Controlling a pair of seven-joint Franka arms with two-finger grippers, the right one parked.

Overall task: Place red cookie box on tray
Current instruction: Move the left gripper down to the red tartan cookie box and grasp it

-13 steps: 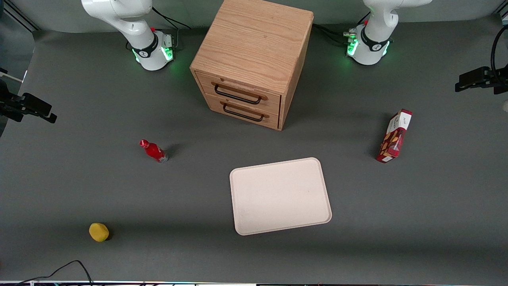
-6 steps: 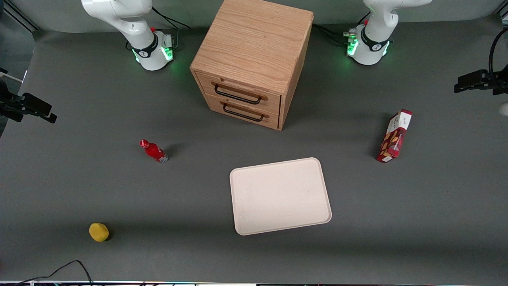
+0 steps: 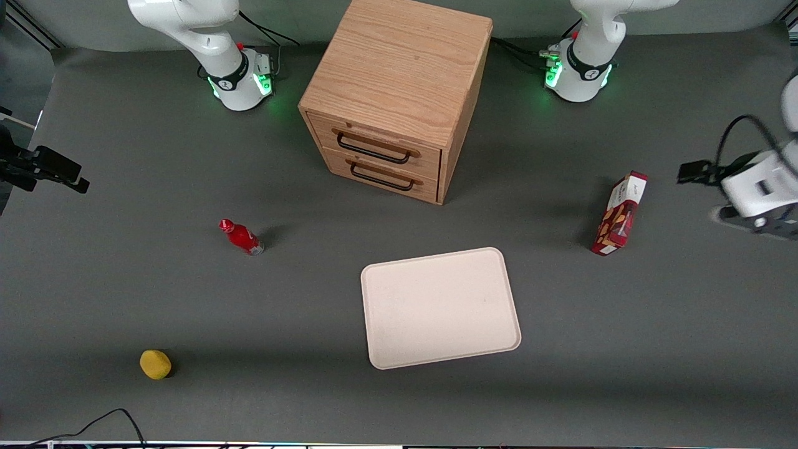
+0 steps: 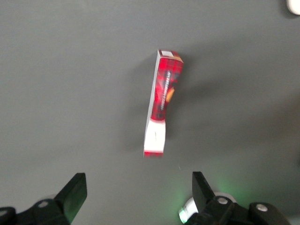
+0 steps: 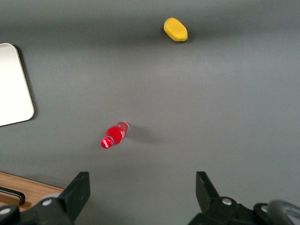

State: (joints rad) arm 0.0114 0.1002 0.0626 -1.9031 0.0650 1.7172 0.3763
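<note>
The red cookie box stands on one long narrow edge on the desk, toward the working arm's end, well apart from the tray and a little farther from the front camera than the tray. You will likely find it light, stiff cardboard with smooth printed faces that give slightly under pressure; being slim and on edge, it would probably tip over at a sideways nudge.

Your claw hangs above the desk, its fingers spread wide and holding nothing. In the wrist view the box lies ahead of the fingertips, not yet between them, with its length running roughly away from the claw and its white end panel nearest. In the front view the claw sits farther toward the working arm's end than the box, clearly apart from it.

Take hold across the two broad faces near mid-length, so the fingers close over the thin dimension; a firm but modest squeeze should suffice.

Relative to the tray, the wooden drawer cabinet stands farther from the front camera.
</note>
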